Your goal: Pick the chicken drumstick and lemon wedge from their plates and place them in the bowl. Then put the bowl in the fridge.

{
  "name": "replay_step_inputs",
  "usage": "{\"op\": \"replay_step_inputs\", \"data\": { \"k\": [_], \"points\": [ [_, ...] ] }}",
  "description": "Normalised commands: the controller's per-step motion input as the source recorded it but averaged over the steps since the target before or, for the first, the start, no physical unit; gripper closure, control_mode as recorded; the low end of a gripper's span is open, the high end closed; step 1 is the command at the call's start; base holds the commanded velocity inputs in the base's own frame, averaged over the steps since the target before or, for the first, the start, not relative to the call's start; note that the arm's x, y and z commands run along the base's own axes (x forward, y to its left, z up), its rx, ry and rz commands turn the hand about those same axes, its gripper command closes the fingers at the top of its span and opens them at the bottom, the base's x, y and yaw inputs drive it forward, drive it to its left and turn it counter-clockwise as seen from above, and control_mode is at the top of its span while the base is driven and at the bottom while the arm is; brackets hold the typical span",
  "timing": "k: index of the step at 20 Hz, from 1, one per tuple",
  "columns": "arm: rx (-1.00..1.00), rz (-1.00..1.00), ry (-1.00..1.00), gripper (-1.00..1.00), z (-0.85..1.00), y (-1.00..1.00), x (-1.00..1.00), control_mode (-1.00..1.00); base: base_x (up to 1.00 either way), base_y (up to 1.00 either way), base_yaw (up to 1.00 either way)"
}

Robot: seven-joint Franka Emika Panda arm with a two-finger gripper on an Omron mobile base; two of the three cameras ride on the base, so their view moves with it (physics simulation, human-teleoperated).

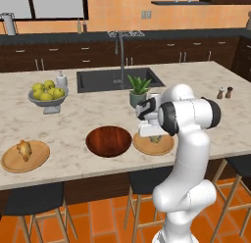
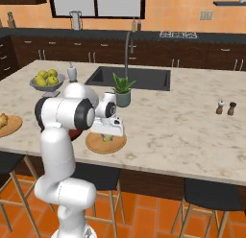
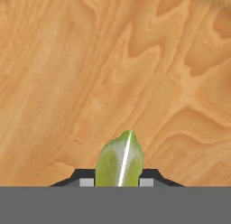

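While the arm masks it from the base, the hand view shows the pincer [image 3: 118,182] clamped on the lemon wedge [image 3: 120,160]

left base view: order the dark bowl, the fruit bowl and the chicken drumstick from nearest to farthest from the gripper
The gripper is down on the right-hand plate.
1. dark bowl, just left of that plate.
2. fruit bowl, back left on the counter.
3. chicken drumstick, on the far-left plate.

In the hand view, the bottom of the lemon wedge [image 3: 120,161] is cut off. At the left edge of the right base view, a plate [image 2: 10,126] and the chicken drumstick [image 2: 2,121] are cut off. The arm hides most of the bowl [image 2: 75,133].
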Motion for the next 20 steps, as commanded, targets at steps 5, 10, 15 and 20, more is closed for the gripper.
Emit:
{"op": "replay_step_inputs", "data": {
  "k": [5, 10, 15, 20],
  "points": [
    [0.00, 0.00, 0.00, 1.00, 0.79, 0.16, -0.58, -1.00, 0.00, 0.00, 0.00],
    [0.00, 0.00, -0.02, 1.00, 0.67, 0.45, -0.89, -1.00, 0.00, 0.00, 0.00],
    [0.00, 0.00, 0.00, 1.00, 0.51, 0.74, -0.47, -1.00, 0.00, 0.00, 0.00],
    [0.00, 0.01, -0.07, 1.00, 0.06, 0.83, 0.00, -1.00, 0.00, 0.00, 0.00]
  ]
}}
